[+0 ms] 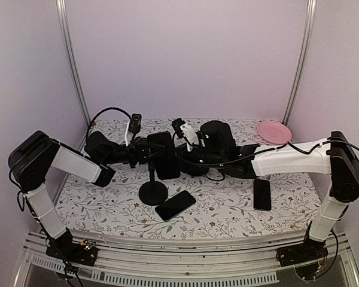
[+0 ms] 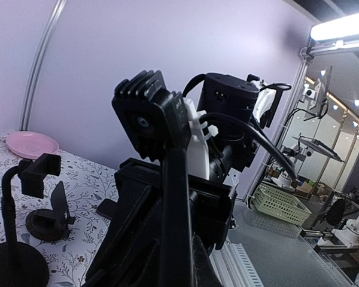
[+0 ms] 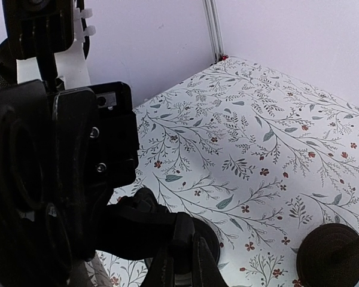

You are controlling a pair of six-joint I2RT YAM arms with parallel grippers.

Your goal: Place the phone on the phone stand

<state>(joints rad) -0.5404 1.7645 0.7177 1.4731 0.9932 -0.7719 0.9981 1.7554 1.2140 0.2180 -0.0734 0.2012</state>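
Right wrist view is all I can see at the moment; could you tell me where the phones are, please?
Observer: One phone is held upright in the air near the phone stand, where the left arm and right arm meet.
Operator: Thank you. Are any others lying about?
Observer: Yes, a second phone lies flat on the table beside the stand's base, on its right.
Operator: Any more, please?
Observer: A third phone lies flat further right, well apart from the stand.
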